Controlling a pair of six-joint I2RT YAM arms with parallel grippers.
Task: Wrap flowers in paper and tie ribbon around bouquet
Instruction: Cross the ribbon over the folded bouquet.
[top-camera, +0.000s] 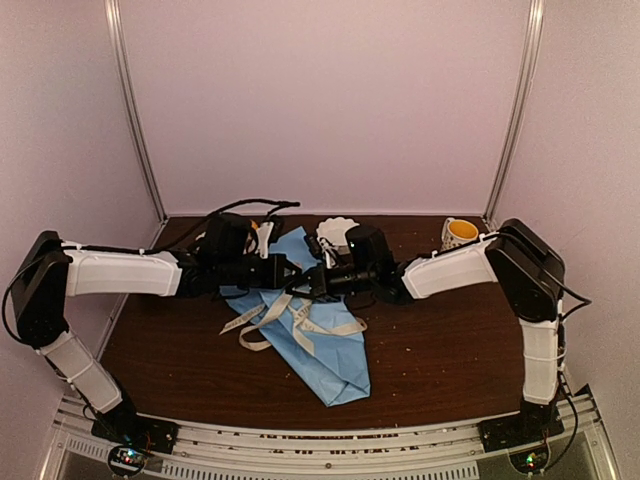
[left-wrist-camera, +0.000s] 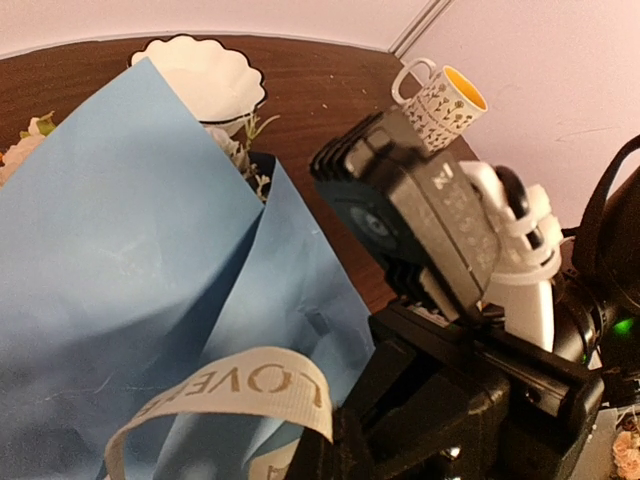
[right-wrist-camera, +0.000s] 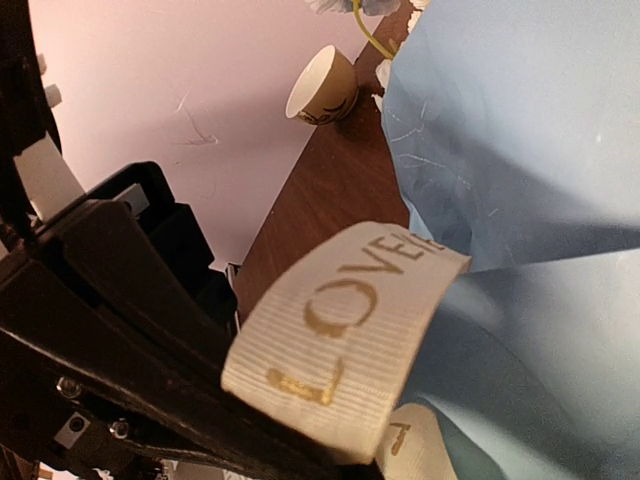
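Left claw (top-camera: 293, 272) shut; right claw (top-camera: 318, 282) nearly shut on ribbon. Their tips nearly touch above the light-blue paper sheet (top-camera: 335, 365). Cream lettered fabric ribbon (right-wrist-camera: 340, 320) loops beside them; brown tabletop (top-camera: 440, 350) spreads right of the right claw.

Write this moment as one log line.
step: tying ribbon | left gripper: shut on ribbon | right gripper: shut on ribbon | paper: wrapped around flowers

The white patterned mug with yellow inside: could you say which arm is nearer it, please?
Right. The right arm runs just beside the white patterned mug; the left arm lies well away to its left.
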